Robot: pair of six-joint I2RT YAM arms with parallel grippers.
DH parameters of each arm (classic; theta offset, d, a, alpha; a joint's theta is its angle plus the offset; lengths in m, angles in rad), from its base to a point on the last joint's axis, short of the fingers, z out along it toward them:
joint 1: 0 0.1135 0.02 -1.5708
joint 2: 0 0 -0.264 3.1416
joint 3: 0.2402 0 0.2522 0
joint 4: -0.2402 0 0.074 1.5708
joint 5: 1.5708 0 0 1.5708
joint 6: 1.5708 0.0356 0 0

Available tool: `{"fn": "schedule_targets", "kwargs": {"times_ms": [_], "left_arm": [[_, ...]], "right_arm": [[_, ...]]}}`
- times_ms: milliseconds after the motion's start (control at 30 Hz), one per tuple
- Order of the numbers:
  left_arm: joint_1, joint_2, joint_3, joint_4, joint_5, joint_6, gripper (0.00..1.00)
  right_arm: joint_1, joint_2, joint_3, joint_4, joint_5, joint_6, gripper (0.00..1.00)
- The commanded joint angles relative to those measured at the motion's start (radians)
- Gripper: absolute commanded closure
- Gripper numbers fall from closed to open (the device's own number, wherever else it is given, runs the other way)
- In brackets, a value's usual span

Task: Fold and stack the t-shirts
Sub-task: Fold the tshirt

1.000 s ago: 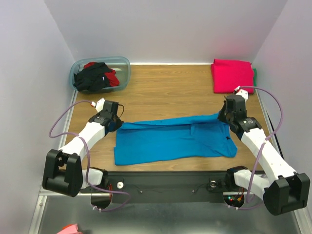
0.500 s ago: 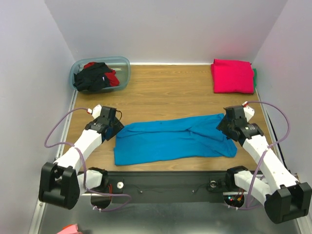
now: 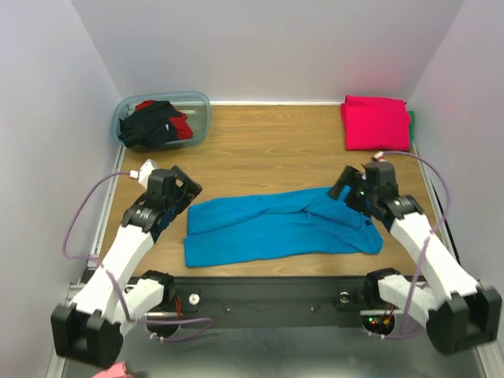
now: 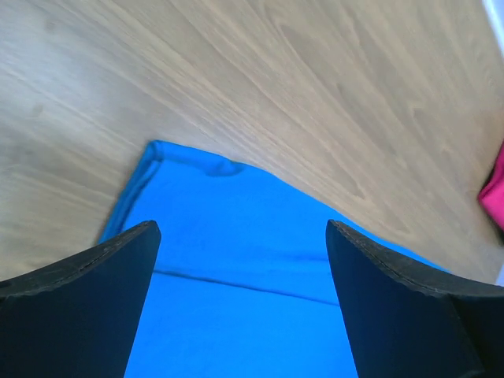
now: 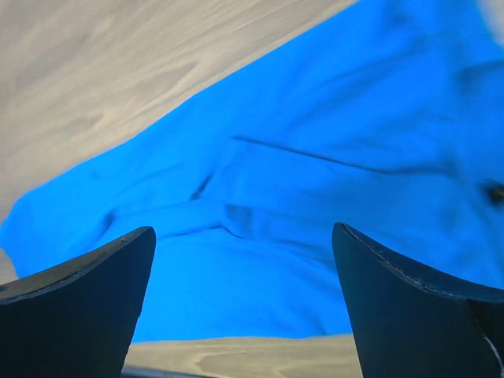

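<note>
A turquoise-blue t-shirt (image 3: 276, 228) lies folded into a long band across the near part of the table, also filling the left wrist view (image 4: 236, 299) and the right wrist view (image 5: 331, 157). My left gripper (image 3: 186, 198) (image 4: 240, 232) hovers open over the shirt's left end, nothing between its fingers. My right gripper (image 3: 346, 189) (image 5: 244, 232) stands open above the shirt's right end, also empty. A folded magenta-pink t-shirt (image 3: 376, 122) rests at the back right corner. Black and red t-shirts (image 3: 153, 124) lie crumpled in the tub.
The translucent blue-grey tub (image 3: 201, 118) stands at the back left. A strip of green cloth (image 3: 410, 122) shows beside the pink shirt. Walls close the table on three sides. Bare wood (image 3: 268, 150) lies between the blue shirt and the back.
Both grippers went from shut to open and let go of the blue shirt's far corners. Both have lifted off the cloth, and the shirt has settled flat.
</note>
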Motion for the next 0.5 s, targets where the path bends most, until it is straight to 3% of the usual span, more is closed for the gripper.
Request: {"fn": "schedule_targets", "kwargs": {"times_ms": [0,200,467], "left_arm": [[-0.051,0.148,0.012,0.162,0.139,0.042,0.02],[-0.131,0.433,0.033,0.235,0.148,0.057,0.02],[-0.131,0.516,-0.021,0.248,0.074,0.068,0.02]], "right_arm": [[0.005,0.164,0.041,0.239,-0.252,-0.073,0.00],[0.016,0.393,0.127,0.318,-0.163,-0.121,0.00],[0.040,0.580,0.115,0.328,-0.151,-0.105,0.00]]}}
